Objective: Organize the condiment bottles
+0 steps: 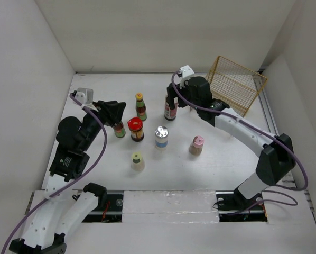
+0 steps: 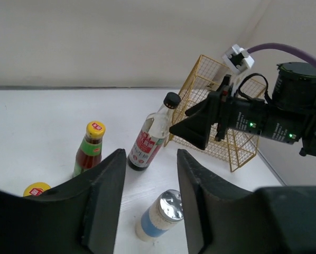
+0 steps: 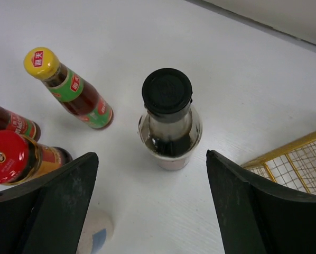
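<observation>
Condiment bottles point(image 1: 136, 129) stand upright, scattered mid-table point(image 1: 226, 164). They look like glass, so likely rigid, smooth, breakable and top-heavy, and are best gripped around the body. Nearest are the yellow-green-capped bottle point(image 1: 137, 161), pink-capped bottle point(image 1: 196, 145) and silver-capped bottle point(image 1: 161, 137). The left pincer point(image 2: 150, 157) is parted and empty, with the striped bottle point(image 1: 119, 129) just beside it. Farthest, the right pincer point(image 3: 151, 159) gapes wide, the black-capped bottle point(image 3: 167, 127) centred just ahead, untouched.

All stand upright. Beside the red-capped jar point(image 1: 136, 129): green-red striped bottle point(image 1: 120, 129) just left, yellow-capped bottle point(image 1: 141, 107) behind, tall black-capped bottle point(image 1: 170, 107) behind-right, silver-capped jar point(image 1: 161, 137) just right, pink-capped bottle point(image 1: 196, 145) farther right, yellow-green-capped bottle point(image 1: 138, 161) in front
</observation>
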Robot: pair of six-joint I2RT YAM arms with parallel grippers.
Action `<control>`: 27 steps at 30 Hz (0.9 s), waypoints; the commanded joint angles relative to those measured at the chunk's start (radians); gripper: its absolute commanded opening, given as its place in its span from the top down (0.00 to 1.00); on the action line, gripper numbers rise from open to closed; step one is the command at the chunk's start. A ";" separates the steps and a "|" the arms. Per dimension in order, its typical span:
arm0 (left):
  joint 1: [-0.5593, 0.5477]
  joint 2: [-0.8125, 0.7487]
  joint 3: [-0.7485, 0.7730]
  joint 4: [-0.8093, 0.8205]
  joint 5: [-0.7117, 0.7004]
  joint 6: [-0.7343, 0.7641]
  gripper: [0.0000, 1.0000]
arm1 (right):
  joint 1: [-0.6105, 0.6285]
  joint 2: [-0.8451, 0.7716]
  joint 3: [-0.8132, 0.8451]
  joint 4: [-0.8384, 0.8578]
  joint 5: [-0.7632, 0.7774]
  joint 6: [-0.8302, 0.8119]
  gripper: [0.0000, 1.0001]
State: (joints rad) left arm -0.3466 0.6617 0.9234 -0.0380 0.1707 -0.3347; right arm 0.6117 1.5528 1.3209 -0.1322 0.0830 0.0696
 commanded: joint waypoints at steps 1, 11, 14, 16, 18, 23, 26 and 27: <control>-0.003 -0.002 0.029 0.033 0.000 -0.001 0.60 | -0.020 0.048 0.086 0.123 -0.064 -0.013 0.12; -0.003 -0.002 0.020 0.043 0.029 -0.001 0.56 | -0.038 0.173 0.141 0.252 0.024 -0.054 0.22; -0.003 -0.002 0.020 0.043 0.029 -0.001 0.56 | -0.038 0.196 0.141 0.273 0.037 -0.054 0.34; -0.003 -0.002 0.020 0.043 0.029 -0.001 0.56 | -0.038 0.216 0.152 0.273 0.046 -0.054 0.44; -0.003 -0.002 0.020 0.043 0.029 -0.001 0.56 | -0.038 0.216 0.152 0.282 0.046 -0.045 0.64; -0.003 -0.002 0.020 0.043 0.029 -0.010 0.55 | -0.038 0.181 0.152 0.315 0.026 -0.013 0.97; -0.003 -0.002 0.020 0.043 0.038 -0.010 0.55 | -0.049 0.115 0.221 0.315 -0.006 0.009 1.00; -0.003 -0.002 0.020 0.043 0.038 -0.010 0.55 | -0.061 0.095 0.241 0.315 -0.015 0.009 1.00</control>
State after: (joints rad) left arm -0.3466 0.6701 0.9234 -0.0425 0.1867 -0.3393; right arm 0.5739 1.7687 1.4456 0.0639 0.0975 0.0429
